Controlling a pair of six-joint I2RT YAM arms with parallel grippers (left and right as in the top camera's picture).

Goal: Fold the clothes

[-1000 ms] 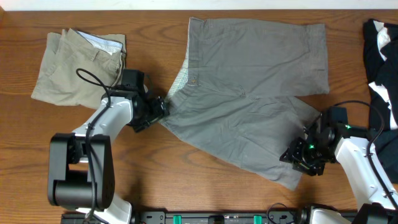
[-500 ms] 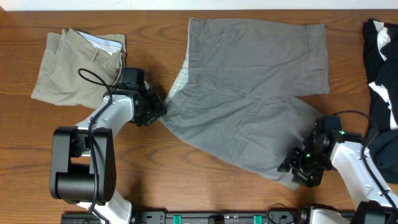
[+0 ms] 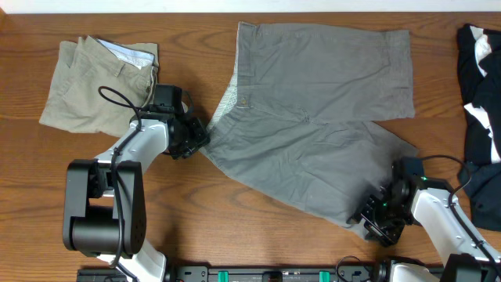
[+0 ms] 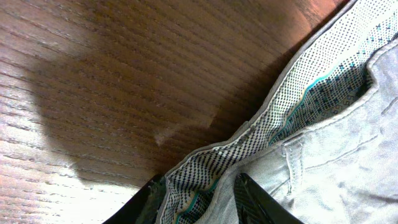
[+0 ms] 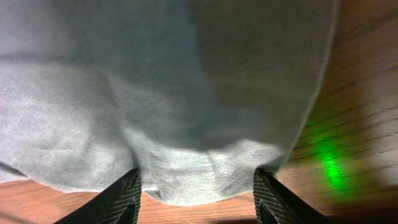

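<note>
The mid-grey shorts (image 3: 313, 117) lie spread on the wooden table, one leg reaching the far right and the other slanting down to the front right. My left gripper (image 3: 202, 135) is at the shorts' left edge, part open around the speckled waistband (image 4: 273, 118), with the fabric loose between its fingers (image 4: 199, 199). My right gripper (image 3: 368, 223) is at the lower leg's hem near the front right. In the right wrist view it is open (image 5: 196, 193), with its fingers wide on either side of the hem of the grey cloth (image 5: 186, 93).
Folded beige-khaki shorts (image 3: 98, 82) lie at the back left, close to my left arm. A black-and-white garment (image 3: 479, 86) lies at the right edge. The table's front edge is just below my right gripper.
My right gripper has slid toward the front edge, along the lower leg to its hem. My left gripper shifted slightly away from the front edge, then stayed still.
</note>
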